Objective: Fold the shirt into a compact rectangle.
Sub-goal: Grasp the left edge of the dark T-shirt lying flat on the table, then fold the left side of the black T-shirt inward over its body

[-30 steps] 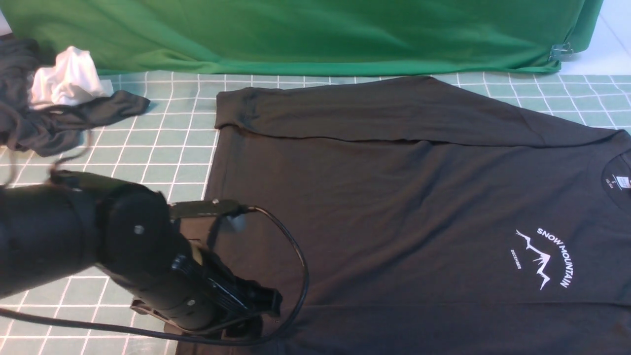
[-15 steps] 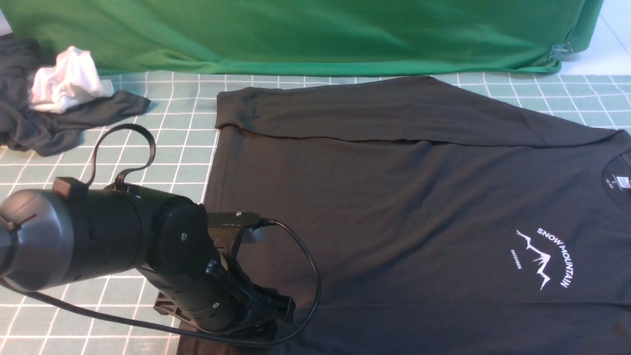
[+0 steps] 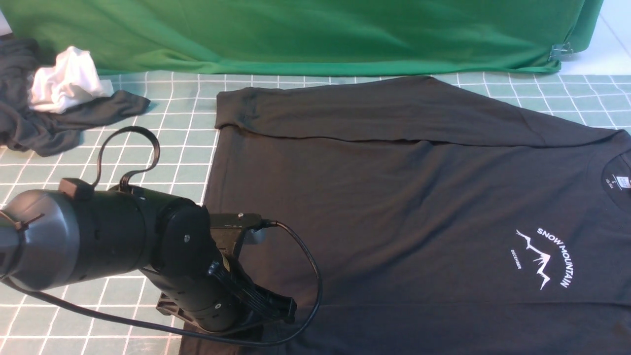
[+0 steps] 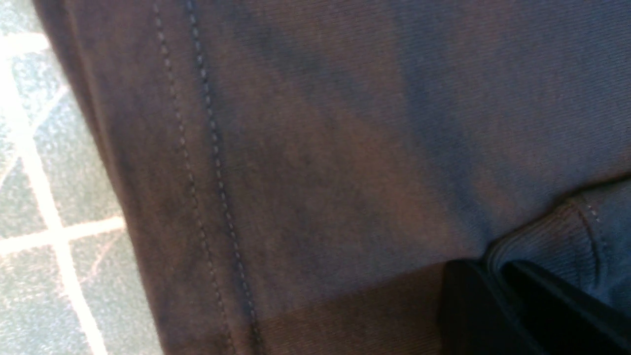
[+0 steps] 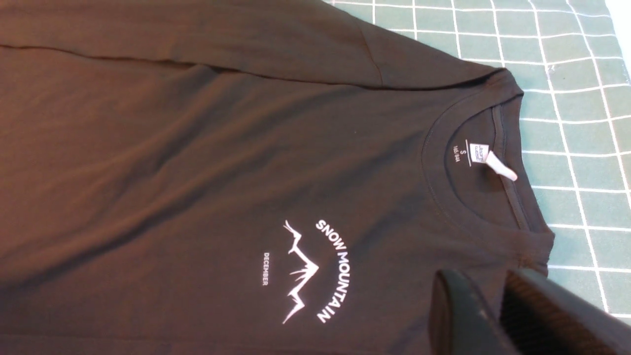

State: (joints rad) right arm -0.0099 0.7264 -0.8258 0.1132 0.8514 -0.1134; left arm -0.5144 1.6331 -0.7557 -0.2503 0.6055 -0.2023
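Since the first of the earlier frames, the left arm (image 3: 182, 241) has stayed over the near left part of the shirt (image 3: 369, 222), and its fingers (image 4: 463, 296) have closed; they now pinch a small fold at the ribbed cuff (image 4: 547, 241), while the shirt's body lies as before. Black and long-sleeved, the shirt is spread across the middle and right of the tabletop (image 3: 148, 153), its long axis running left to right, with the hem to the left and the round collar (image 5: 438, 162) pointing right. Along the far side, one sleeve (image 3: 374, 113) lies folded over the body, its cuff near the hem; the white "SNOW MOUNTAIN" print (image 3: 542, 261) sits toward the collar end. On the right arm, the fingers (image 5: 458, 305) stand slightly apart above the shirt near the collar, blurred at the picture's edge. From the front, the shirt's near edge and part of the collar are cut off, and the left arm's wrist hides its own fingers and the cloth beneath. At the far left, a dark garment (image 3: 29, 118) lies bunched with a white cloth (image 3: 69, 81), partly out of frame
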